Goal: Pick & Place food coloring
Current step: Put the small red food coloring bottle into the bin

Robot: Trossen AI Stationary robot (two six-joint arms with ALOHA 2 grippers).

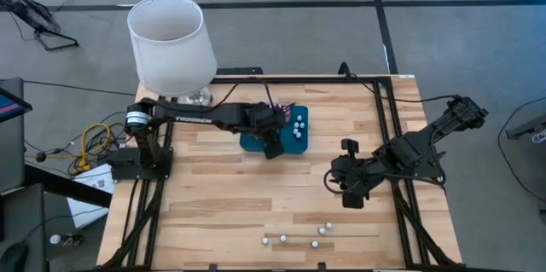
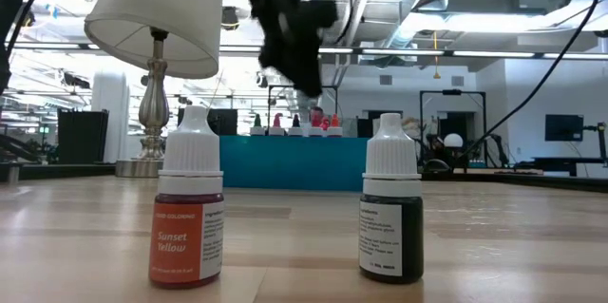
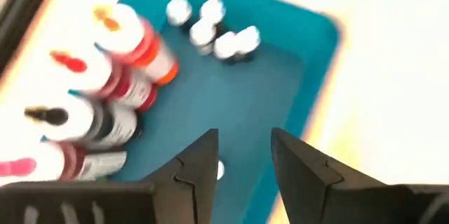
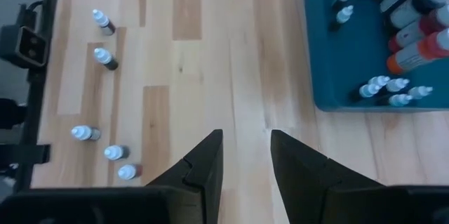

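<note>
the left gripper [image 3: 242, 171] hung over the teal tray [image 1: 256, 142], fingers apart with nothing between them. a small white cap showed just below the gap, so it had likely set a bottle down there, though blur hid the detail. in the tray stood five small bottles [image 3: 214, 31] in a cluster and a row of bigger tubes [image 3: 105, 90] with coloured tips along one side.

the right gripper [image 4: 245, 171] waited over bare wood between the tray and five loose bottles [image 1: 300, 237] near the table's front edge, fingers apart and empty.

to finish the step well, i'd judge the left arm should lift straight up, clear of the caps, before swinging off. the bottles are tall and narrow and would tip at a nudge. the next pick should come down square over one cap, keeping clear of its neighbours.

the table [image 1: 222, 212] was pale planked wood, framed by black rails. a white lamp [image 1: 171, 43] stood at its far left corner. two bottles [image 2: 188, 198] stood close to the low camera, one labelled sunset yellow. behind was an open workshop with ceiling ducts.
</note>
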